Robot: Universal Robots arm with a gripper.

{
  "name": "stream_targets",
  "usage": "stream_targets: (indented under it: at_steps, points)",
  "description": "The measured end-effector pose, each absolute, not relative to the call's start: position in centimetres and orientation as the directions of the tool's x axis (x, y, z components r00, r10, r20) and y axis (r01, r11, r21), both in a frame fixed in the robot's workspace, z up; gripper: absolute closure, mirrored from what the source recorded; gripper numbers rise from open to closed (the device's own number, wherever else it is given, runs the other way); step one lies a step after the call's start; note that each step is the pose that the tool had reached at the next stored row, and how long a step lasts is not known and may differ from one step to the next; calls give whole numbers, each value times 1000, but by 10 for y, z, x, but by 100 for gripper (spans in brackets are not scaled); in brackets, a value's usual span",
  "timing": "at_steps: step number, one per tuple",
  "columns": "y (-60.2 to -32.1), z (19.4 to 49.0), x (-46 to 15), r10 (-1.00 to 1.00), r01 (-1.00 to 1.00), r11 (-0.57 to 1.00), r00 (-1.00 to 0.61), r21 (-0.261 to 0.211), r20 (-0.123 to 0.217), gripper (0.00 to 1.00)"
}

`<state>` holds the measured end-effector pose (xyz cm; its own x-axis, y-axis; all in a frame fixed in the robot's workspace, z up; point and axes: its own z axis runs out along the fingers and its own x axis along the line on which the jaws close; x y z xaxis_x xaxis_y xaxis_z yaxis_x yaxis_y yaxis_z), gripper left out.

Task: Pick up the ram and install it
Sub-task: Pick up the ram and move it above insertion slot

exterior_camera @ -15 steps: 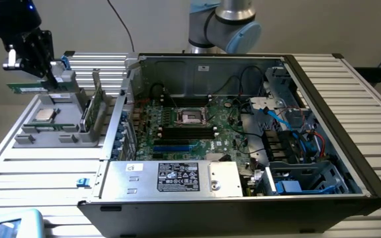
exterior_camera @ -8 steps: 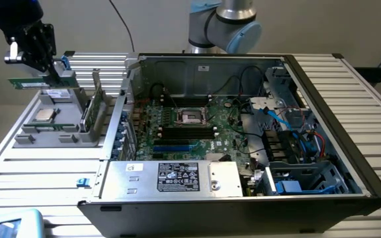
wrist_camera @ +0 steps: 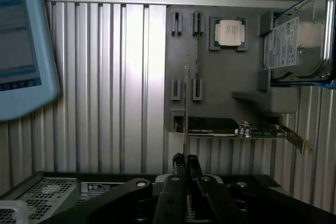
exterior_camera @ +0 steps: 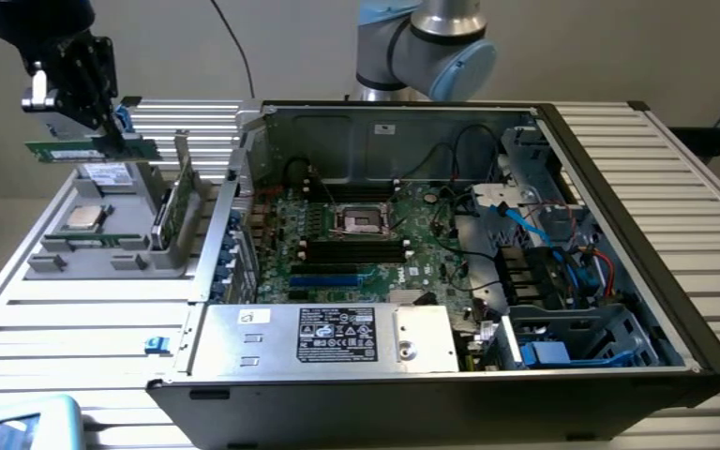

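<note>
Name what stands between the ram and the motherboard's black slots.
Exterior view: the upright green card and the case's side wall stand between the ram and the slots.

thin ram stick (exterior_camera: 79, 149): green
slatted metal table (exterior_camera: 85, 319): silver, grooved stripes
open computer case (exterior_camera: 696, 314): black
plastic holder (exterior_camera: 75, 259): grey

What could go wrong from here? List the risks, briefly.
1. The gripper holds the ram by one edge, with the fingers pinching it; it might slip or tilt.
2. The upright card and the case wall stand between it and the motherboard slots; the ram could clip either.
3. Loose cables lie near the slots and may snag.
</note>
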<state>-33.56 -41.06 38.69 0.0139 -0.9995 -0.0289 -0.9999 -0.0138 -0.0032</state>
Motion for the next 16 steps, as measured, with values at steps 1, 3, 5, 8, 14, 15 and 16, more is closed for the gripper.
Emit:
stream_targets:
  at_steps: [1,3,5,8,14,15,16]
  points:
    - [-411,389,-334,-999,-1000,-14,14,-3,-29,87]
    - [-411,395,-331,-999,-1000,-14,14,-3,-29,87]
    - [-411,401,-325,-1000,-1000,-14,14,-3,-27,87]
    - [-411,408,-313,-1000,-1000,-14,14,-3,-27,87]
    - [-411,415,-287,-1000,-1000,-14,14,0,-26,87]
    - [-411,415,-282,-1000,-1000,-14,14,0,-24,87]
    - [-411,415,-277,-1000,-1000,-14,14,1,-23,87]
